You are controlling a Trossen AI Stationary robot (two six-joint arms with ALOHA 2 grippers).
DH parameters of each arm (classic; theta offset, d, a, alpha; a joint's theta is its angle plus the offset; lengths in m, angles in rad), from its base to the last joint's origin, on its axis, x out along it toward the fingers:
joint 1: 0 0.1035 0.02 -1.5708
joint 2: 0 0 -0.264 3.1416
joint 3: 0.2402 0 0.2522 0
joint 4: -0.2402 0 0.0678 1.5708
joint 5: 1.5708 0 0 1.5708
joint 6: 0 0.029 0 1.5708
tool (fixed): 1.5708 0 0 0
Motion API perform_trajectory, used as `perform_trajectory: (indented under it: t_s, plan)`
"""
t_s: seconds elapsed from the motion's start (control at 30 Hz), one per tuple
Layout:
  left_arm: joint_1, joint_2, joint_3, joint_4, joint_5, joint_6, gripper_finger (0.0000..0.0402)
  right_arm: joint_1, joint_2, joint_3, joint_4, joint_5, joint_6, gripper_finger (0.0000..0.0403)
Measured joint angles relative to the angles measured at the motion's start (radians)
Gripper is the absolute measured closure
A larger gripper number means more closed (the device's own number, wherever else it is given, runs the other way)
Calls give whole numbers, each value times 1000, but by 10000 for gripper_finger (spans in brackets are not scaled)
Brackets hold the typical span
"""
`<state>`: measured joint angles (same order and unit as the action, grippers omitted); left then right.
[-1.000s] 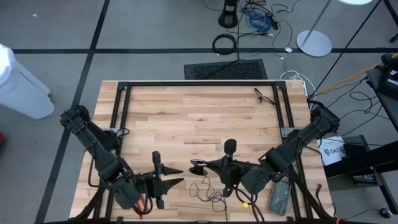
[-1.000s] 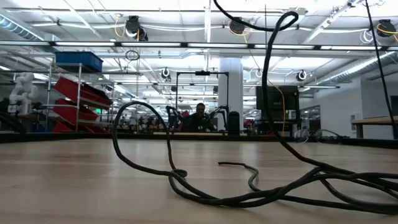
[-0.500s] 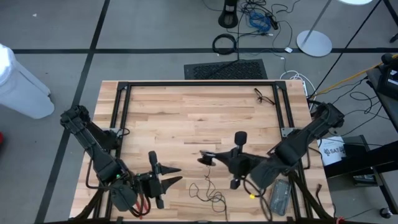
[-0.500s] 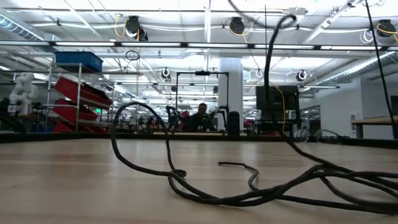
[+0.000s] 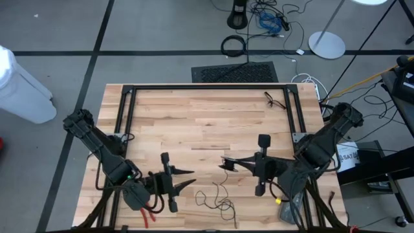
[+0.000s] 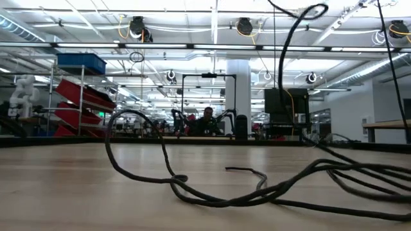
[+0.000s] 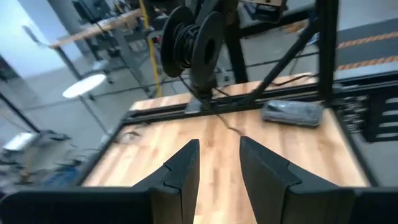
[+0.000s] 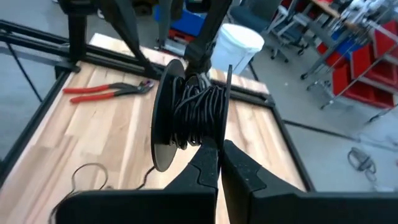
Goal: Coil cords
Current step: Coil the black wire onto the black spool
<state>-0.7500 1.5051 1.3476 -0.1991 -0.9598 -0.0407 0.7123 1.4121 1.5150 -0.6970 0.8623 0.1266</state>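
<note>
Black cord point(image 5: 220, 204) lies in loose loops on the wood table point(image 5: 194, 123) at 6 o'clock, near the front edge. It's thin and wiry, kinked in places, with one strand rising from the pile toward the spool point(image 8: 193, 115). Red-handled pliers point(image 5: 147, 212) sit at 7 o'clock, clear of the cord.

Left gripper point(image 5: 187, 179) hangs at 7–8 o'clock, fingers apart and empty, pointing at the spool from well off.

Right gripper point(image 5: 226, 162) is just right of centre, at about 4 o'clock. Its fingers are pinched together on the rim of the small dark spool, which it holds off the table. Several turns are already wound on, bunched unevenly between the flanges.

Step in hand looks like winding the slack on. To do it well: keep the spool steady and have the left gripper take the strand close to the pile, not mid-loop. Feed it with light tension so the turns lie side by side, and watch for a loop snagging on itself.

A short stray cable point(image 5: 275, 100) lies at 1 o'clock by the frame, well apart.
</note>
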Motion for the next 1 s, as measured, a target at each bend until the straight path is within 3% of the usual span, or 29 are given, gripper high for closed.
perform_trajectory:
  t_s: [0.13, 0.3, 0.57, 0.8, 1.0]
  plan:
    - [19, 0, 0, 2, 70, -49, 281, 39, -1, 0, -67, -1, 69, 403]
    - [30, 16, 0, 3, 76, -53, 281, 77, -1, 0, -137, -2, 135, 403]
    - [51, 100, 0, 86, 106, -59, 281, 87, -1, 0, -155, -5, 118, 403]
    - [122, 193, 0, 202, 294, -28, 281, 88, -1, 0, -164, -5, 105, 403]
    - [184, 250, 0, 227, 308, -31, 281, 88, -10, 0, -175, -5, 98, 403]
